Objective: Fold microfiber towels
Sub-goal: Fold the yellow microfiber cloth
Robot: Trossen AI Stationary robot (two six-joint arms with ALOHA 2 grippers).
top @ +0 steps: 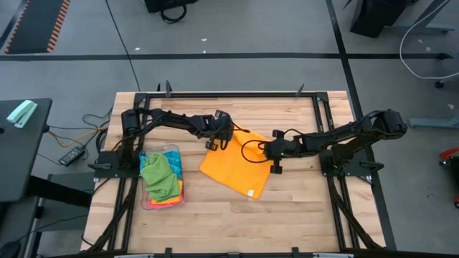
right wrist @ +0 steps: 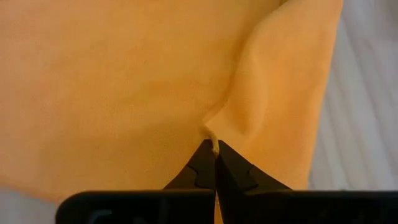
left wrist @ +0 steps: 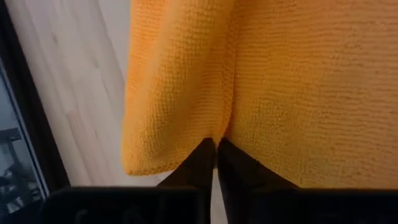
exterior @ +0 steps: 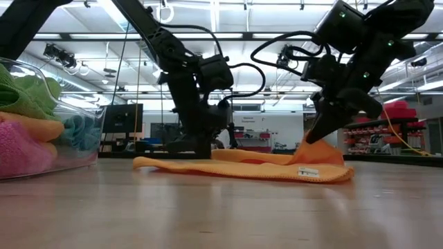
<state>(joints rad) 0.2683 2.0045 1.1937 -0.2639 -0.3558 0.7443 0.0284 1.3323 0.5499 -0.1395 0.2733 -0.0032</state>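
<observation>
Here the orange towel (top: 233,170) lies mid-bench, its far edge hidden beneath both arms. The left pincer (left wrist: 216,144) is clenched on one corner, the right pincer (right wrist: 215,144) on another; the clear tray (top: 147,203) lets its towels show.

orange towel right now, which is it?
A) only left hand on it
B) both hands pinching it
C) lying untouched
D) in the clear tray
B: in the wrist views the left hand and the right hand are each shut on a fold of the orange towel.
</observation>
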